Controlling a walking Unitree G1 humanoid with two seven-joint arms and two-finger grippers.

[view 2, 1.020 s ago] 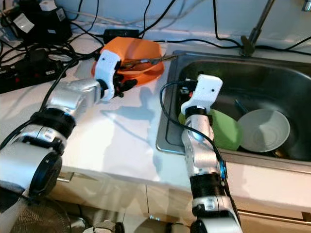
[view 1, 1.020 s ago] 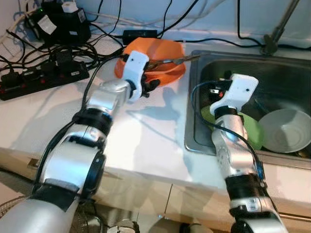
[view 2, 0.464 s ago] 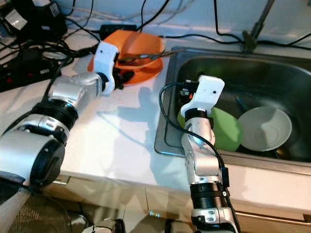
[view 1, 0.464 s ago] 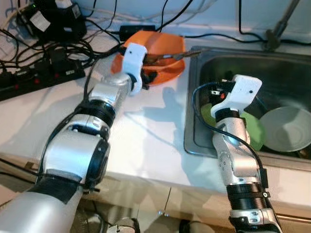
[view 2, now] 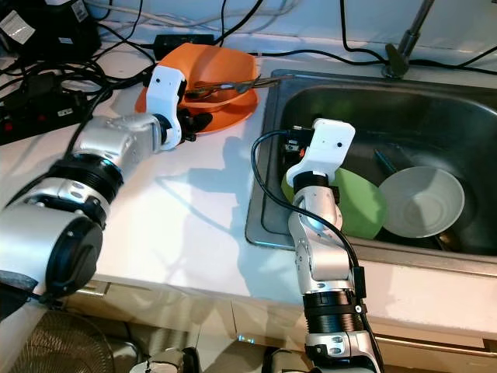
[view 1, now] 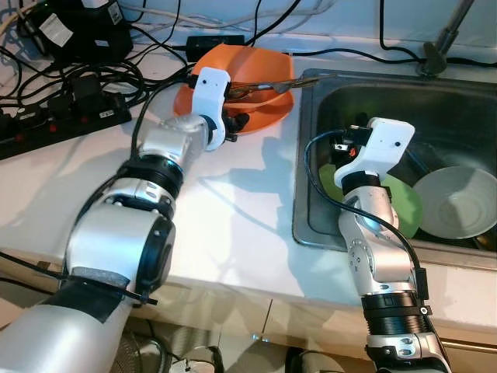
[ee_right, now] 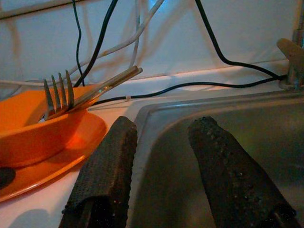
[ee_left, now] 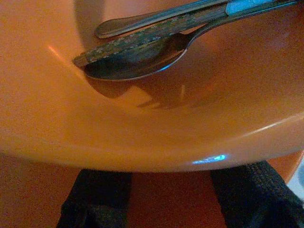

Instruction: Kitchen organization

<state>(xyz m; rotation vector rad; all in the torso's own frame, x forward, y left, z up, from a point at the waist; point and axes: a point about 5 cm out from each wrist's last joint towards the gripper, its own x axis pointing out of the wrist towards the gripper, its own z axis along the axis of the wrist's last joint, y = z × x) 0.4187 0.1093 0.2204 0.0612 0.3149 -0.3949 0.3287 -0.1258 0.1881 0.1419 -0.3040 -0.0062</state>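
Observation:
An orange bowl [view 1: 247,64] stands on an orange plate [view 1: 269,116] at the back of the white counter. A fork, a spoon [ee_left: 135,64] and another utensil lie in the bowl, the fork's tines sticking out over the rim. My left gripper [view 1: 235,124] is at the bowl's near rim. It is open, with its fingertips [ee_left: 97,192] low over the plate on either side. My right gripper [ee_right: 164,126] is open over the left part of the sink [view 1: 435,109], with nothing between its fingers.
In the sink lie a green plate [view 1: 405,208] and a white bowl [view 1: 460,203]. A faucet base [view 1: 432,61] stands behind it. A power strip [view 1: 58,124], a black device [view 1: 78,31] and several cables crowd the counter's back left.
My left gripper has reached forward, closer to the orange bowl's rim. The view has shifted slightly. My right gripper stays over the sink.

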